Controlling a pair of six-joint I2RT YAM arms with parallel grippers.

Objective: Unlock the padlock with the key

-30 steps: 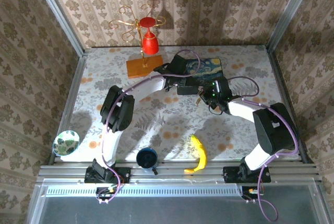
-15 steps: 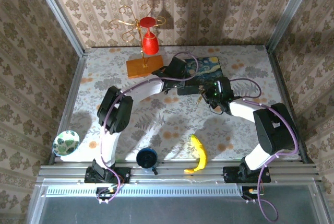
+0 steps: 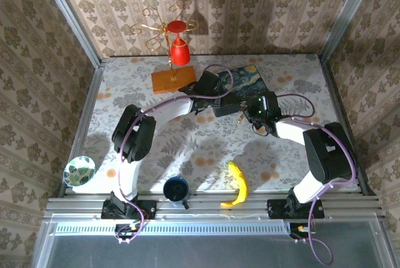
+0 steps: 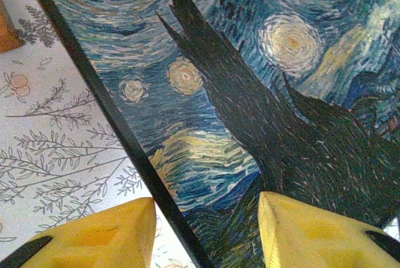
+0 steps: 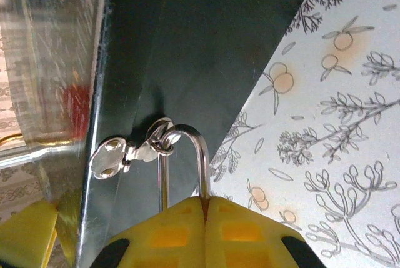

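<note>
Counting from the left, the scene holds one round green-and-white patterned bowl (image 3: 79,171) just inside the table's left rail and one dark blue cup (image 3: 176,188) at the near edge. One wooden block (image 3: 170,80) carrying a gilt wire stand and a red glass stands near the back wall. Further right come one yellow banana (image 3: 237,183) near the front, one blue painted-print box (image 3: 251,79) at the back, and one tiny padlock (image 5: 185,149). Open cloth stretches across the left half of the floral-patterned table (image 3: 119,102) and along its right side, while both arms crowd the box's near edge. The left arm arcs from its base to the box's left edge. There the left gripper (image 4: 205,218) hovers over the painted lid and dark rim, yellow fingers apart with nothing between them. The right arm folds in from the right toward the box's near side. The right gripper (image 5: 205,208) is clenched on the padlock, whose silvery shackle loops out past the fingertips while its body is hidden. The shackle runs through a metal latch on the box's dark wall.
</note>
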